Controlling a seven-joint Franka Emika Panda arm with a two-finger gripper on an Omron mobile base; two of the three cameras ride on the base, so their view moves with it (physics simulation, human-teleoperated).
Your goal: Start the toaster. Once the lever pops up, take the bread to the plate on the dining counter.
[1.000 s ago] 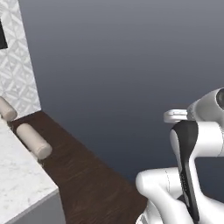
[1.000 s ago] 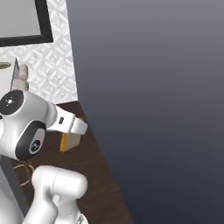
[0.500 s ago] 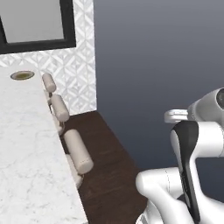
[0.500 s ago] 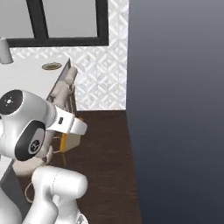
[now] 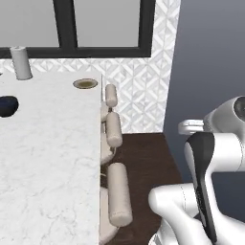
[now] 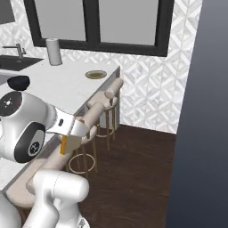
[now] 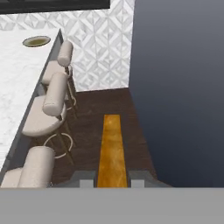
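The gripper was closed on the bread, an orange-tan slice held edge-on above the dark wood floor. The plate sat far off on the dining counter, near its right edge, above three stools.

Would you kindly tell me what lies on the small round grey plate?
Nothing: the small round grey plate shows its bare brownish centre on the white marble dining counter.

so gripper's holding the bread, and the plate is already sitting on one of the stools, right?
Not quite. The gripper does hold the bread, but the plate sits on the dining counter near its far corner, not on a stool; the right base view shows it.
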